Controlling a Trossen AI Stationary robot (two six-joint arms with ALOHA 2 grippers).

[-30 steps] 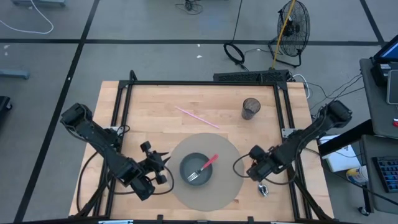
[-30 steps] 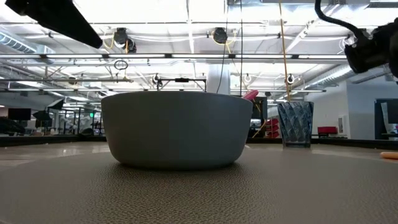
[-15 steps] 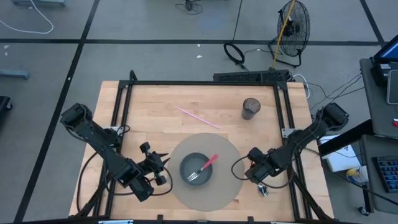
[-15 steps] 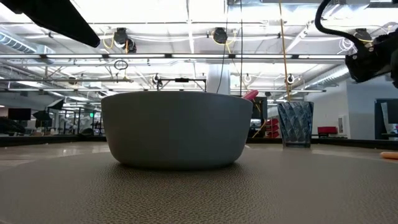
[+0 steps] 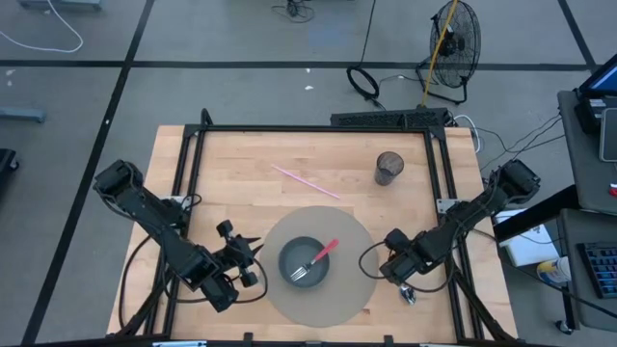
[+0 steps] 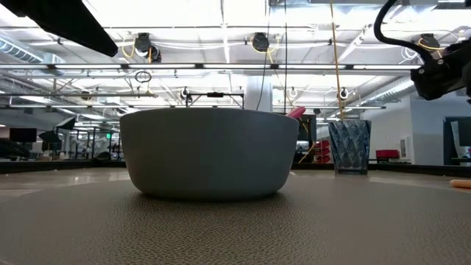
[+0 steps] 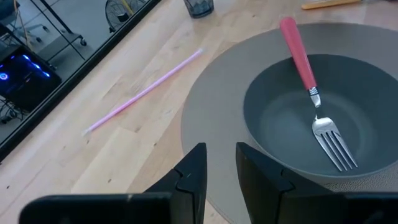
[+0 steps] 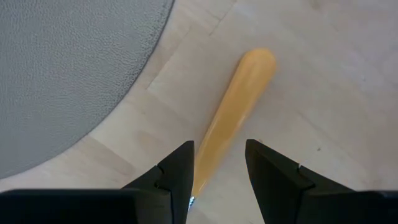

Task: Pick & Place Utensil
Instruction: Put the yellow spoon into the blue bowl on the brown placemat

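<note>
A fork with a red handle (image 5: 316, 259) (image 7: 308, 93) lies in the grey bowl (image 5: 287, 265) (image 6: 210, 151), its tines on the bowl's floor and its handle leaning on the rim. A second utensil with a yellow handle (image 8: 233, 115) lies flat on the wood just right of the round grey mat (image 5: 352, 289); its metal end (image 5: 408, 293) shows below my right arm. My right gripper (image 8: 219, 163) (image 5: 393, 258) hovers open above it, one finger on either side of the handle. My left gripper (image 7: 221, 165) (image 5: 253, 246) waits left of the bowl, its fingers slightly apart.
A pink straw (image 5: 304, 180) lies on the wood beyond the mat. A dark ribbed cup (image 5: 388, 168) (image 6: 349, 147) stands near the far right corner. A black frame (image 5: 308, 128) edges the table. Bare wood lies between the straw and the cup.
My right gripper has sunk a little toward the table, drifting slightly toward the near edge over the yellow-handled utensil. The fork, the bowl and my left arm have kept still.
</note>
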